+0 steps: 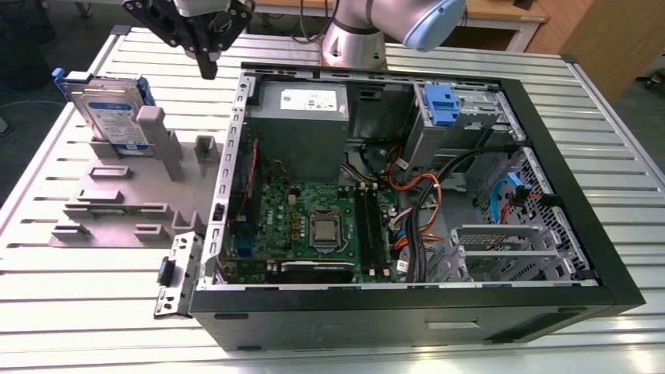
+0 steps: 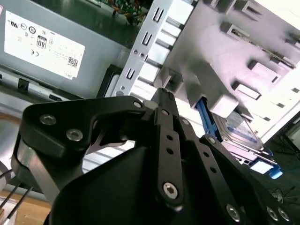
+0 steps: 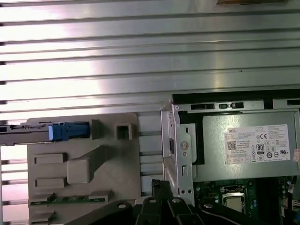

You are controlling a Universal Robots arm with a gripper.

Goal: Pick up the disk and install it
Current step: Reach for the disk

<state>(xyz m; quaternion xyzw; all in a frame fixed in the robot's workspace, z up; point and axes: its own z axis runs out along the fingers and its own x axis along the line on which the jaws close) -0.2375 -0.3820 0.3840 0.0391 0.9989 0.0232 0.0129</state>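
Observation:
The disk [image 1: 109,109] stands on edge in a grey holder [image 1: 114,204] at the exterior view's left. It is a silver drive with a white-and-blue label and a blue rail around it. In the first wrist view the disk [image 3: 47,131] shows edge-on with its blue rail end, and in the second wrist view the disk [image 2: 241,131] sits behind the holder [image 2: 225,61]. My gripper [image 1: 209,68] hangs above the table between the holder and the open computer case [image 1: 582,234], apart from the disk. Its fingers [image 2: 162,101] meet at the tips with nothing between them.
The case lies open with the motherboard [image 1: 311,226], cables and a grey power-supply box [image 1: 301,125] inside. A blue latch piece [image 1: 441,105] sits at the drive bay in the far corner. The slatted metal table [image 1: 93,312] runs around the case. The arm's base [image 1: 353,47] stands behind it.

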